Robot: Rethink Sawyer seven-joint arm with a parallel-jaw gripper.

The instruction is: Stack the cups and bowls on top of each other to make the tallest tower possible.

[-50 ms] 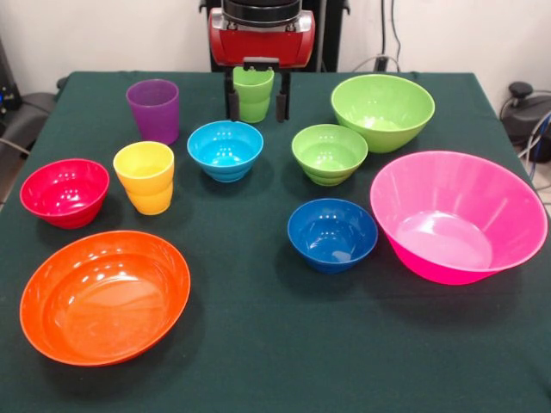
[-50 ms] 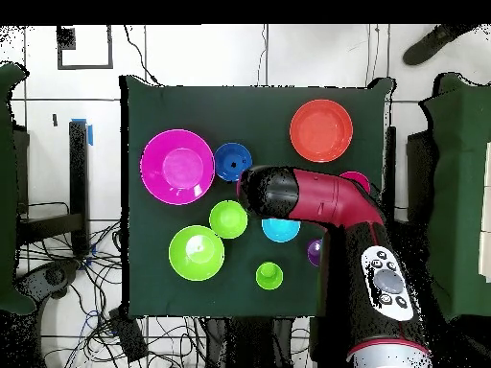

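The end effector (image 1: 256, 101) hovers high above the middle of the tabletop (image 1: 258, 344), its two dark fingers well clear of the lime green cup (image 1: 253, 93); they only seem to straddle it in the front view. Taking that cup as landmark: the purple cup (image 1: 153, 109) stands to its left, the light blue bowl (image 1: 225, 149) just in front, the medium green bowl (image 1: 382, 109) to its right. The yellow cup (image 1: 145, 176), red bowl (image 1: 65, 191), small green bowl (image 1: 329, 153), dark blue bowl (image 1: 331, 233), pink bowl (image 1: 456, 215) and orange bowl (image 1: 104, 295) lie nearer the camera, all separate and unstacked.
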